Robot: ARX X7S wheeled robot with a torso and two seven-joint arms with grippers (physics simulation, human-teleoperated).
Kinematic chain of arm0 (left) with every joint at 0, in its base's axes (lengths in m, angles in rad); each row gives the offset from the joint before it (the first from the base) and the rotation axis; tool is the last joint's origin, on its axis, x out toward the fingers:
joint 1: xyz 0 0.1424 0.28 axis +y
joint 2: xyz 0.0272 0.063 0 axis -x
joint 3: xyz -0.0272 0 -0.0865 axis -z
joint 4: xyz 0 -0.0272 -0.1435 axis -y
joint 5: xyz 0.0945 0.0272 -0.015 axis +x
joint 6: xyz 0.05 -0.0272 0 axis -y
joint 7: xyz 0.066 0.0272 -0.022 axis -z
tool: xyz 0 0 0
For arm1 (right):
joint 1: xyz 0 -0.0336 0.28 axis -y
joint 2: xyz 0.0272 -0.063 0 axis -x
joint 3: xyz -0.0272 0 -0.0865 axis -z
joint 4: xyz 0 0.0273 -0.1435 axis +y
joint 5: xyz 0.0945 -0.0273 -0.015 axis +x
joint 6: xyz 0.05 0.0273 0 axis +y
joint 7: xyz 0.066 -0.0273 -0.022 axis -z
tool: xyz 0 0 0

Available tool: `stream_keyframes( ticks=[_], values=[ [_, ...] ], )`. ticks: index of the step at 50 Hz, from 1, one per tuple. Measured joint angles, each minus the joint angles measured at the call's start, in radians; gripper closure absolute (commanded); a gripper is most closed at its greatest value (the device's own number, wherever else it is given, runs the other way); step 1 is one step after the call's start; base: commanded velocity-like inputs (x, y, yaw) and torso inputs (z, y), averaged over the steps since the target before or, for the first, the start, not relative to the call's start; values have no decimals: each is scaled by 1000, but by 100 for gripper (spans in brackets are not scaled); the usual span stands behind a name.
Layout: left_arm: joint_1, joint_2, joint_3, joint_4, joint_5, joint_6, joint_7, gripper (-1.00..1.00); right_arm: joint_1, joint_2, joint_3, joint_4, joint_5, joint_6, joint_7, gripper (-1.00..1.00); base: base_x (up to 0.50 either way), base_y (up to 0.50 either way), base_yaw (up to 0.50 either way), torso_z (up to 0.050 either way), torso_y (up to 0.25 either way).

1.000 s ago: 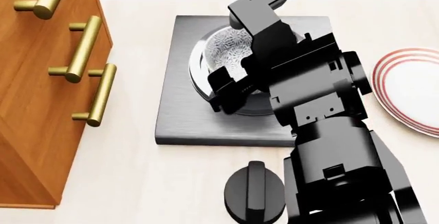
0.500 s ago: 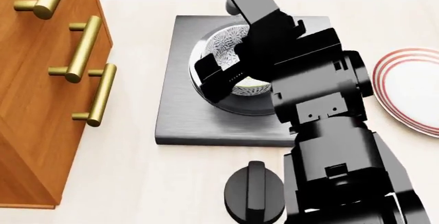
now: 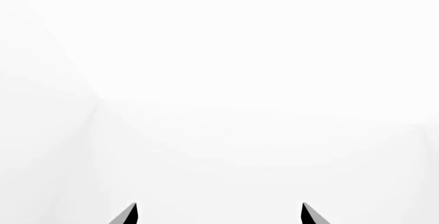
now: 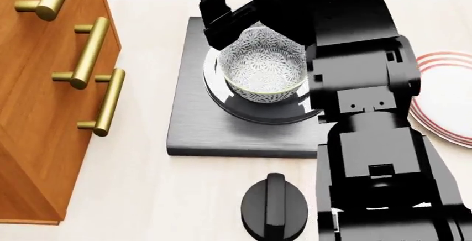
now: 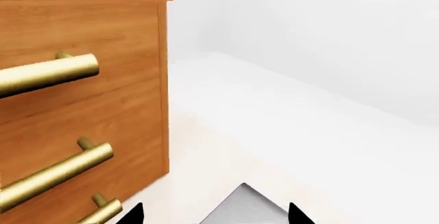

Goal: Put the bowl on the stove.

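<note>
The white bowl (image 4: 264, 68) with its grey floral pattern stands upright on the round burner rings of the dark grey stove (image 4: 198, 133). My right gripper (image 4: 214, 11) hangs beyond the bowl's far left rim, apart from it. In the right wrist view the right gripper (image 5: 216, 216) is open with nothing between its fingertips, and a corner of the stove (image 5: 243, 207) lies under it. The left gripper (image 3: 218, 215) is open too and faces only blank white. The head view does not show the left gripper.
A wooden cabinet (image 4: 37, 114) with brass bar handles (image 4: 92, 53) stands left of the stove. A black round knob (image 4: 273, 205) lies in front of the slab. A plate with red rim rings (image 4: 451, 94) sits to the right, partly behind my right arm.
My right gripper has lifted off the bowl's rim and swung toward the far side of the stove. The bowl now stands uncovered on the burner rings.
</note>
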Motion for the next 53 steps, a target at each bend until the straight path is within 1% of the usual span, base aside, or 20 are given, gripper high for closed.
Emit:
stream_keyframes(
  ticks=[5, 12, 14, 21, 27, 31, 39, 53],
  values=[
    [-1, 0, 1, 0, 0, -1, 0, -100, 9, 9, 65, 0, 24, -69, -3, -100, 0, 0, 0, 0, 0],
    [-2, 0, 3, 0, 0, -1, 0, -100, -7, 31, 192, -15, 92, -162, -21, -100, 0, 0, 0, 0, 0],
    [-3, 0, 4, 0, 0, -1, 1, -100, -41, 36, 228, -73, 120, -158, -23, -100, 0, 0, 0, 0, 0],
    [-4, 1, 5, -2, -1, 0, 2, -100, -212, 35, 342, -376, 247, -96, -28, -100, 0, 0, 0, 0, 0],
    [-5, 1, 9, -2, -3, 2, 6, -100, -342, 8, 417, -530, 372, -135, -57, -100, 0, 0, 0, 0, 0],
    [-5, 1, 12, -2, -6, 4, 9, -100, -420, -5, 419, -590, 490, -190, -73, -100, 0, 0, 0, 0, 0],
    [-4, -1, 13, 0, -12, 8, 13, -100, -573, -16, 374, -746, 716, -275, -69, -100, 0, 0, 0, 0, 0],
    [-3, -4, 12, 3, -18, 13, 18, -100, -778, -2, 343, -1020, 957, -341, -17, -100, 0, 0, 0, 0, 0]
  ],
)
